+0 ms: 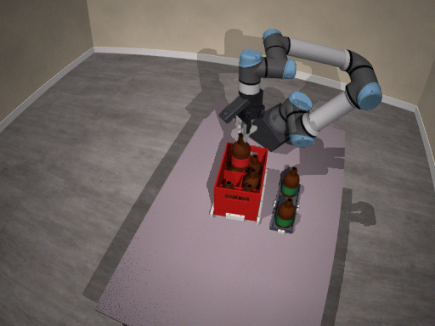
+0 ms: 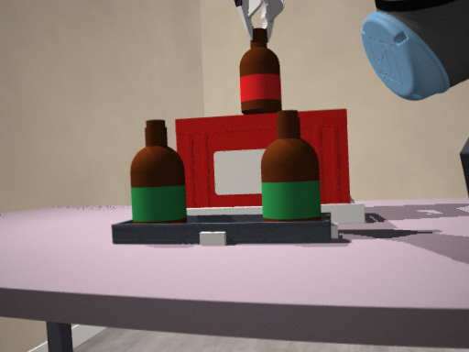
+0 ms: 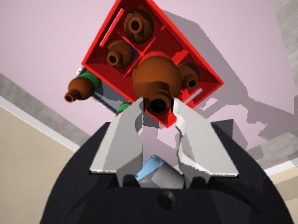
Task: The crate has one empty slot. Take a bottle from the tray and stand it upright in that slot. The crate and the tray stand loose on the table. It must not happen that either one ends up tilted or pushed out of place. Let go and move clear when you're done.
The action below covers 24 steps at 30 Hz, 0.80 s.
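My gripper [image 1: 242, 135] [image 2: 259, 37] [image 3: 157, 98] is shut on the neck of a brown bottle with a red label [image 1: 240, 154] [image 2: 260, 87] [image 3: 156, 75]. The bottle hangs upright over the red crate [image 1: 238, 208] [image 2: 332, 156] [image 3: 112, 77], its base about level with the near wall's top edge in the exterior view. Several brown bottles stand in the crate, one at its right side [image 1: 251, 180] [image 3: 120, 54]. The held bottle hides part of the slots, so I cannot tell exactly which is below it. The dark tray [image 1: 273, 229] [image 2: 160, 235] stands beside the crate.
Two green-labelled bottles stand in the tray, one nearer the arm's base [image 1: 290, 183] [image 2: 290, 179] and one farther away [image 1: 285, 213] [image 2: 158, 171]. White brackets [image 1: 234, 217] lie along the crate's foot. The arm's base is behind the crate in the top view.
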### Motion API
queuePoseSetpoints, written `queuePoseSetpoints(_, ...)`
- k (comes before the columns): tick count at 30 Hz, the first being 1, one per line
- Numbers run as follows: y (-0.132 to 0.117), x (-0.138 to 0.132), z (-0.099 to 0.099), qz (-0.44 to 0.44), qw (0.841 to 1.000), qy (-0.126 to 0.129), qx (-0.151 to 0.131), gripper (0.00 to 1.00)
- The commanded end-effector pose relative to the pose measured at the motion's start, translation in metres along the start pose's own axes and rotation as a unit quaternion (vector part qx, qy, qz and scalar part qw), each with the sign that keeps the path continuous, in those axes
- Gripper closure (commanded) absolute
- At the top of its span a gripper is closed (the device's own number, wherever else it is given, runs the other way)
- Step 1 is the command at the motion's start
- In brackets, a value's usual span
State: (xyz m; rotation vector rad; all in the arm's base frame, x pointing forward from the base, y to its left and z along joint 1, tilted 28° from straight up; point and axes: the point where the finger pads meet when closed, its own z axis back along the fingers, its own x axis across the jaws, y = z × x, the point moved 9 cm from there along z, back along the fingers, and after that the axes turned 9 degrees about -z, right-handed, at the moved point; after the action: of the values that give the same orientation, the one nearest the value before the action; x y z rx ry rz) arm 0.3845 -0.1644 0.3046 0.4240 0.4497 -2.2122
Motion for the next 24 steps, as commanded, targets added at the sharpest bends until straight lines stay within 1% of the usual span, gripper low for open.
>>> queuePoseSetpoints(1, 0.005, 0.004, 0.0, 0.0, 1.0, 0.0, 0.001, 1.0)
queuePoseSetpoints(24, 0.02, 0.017, 0.0, 0.0, 1.0, 0.0, 0.001, 1.0)
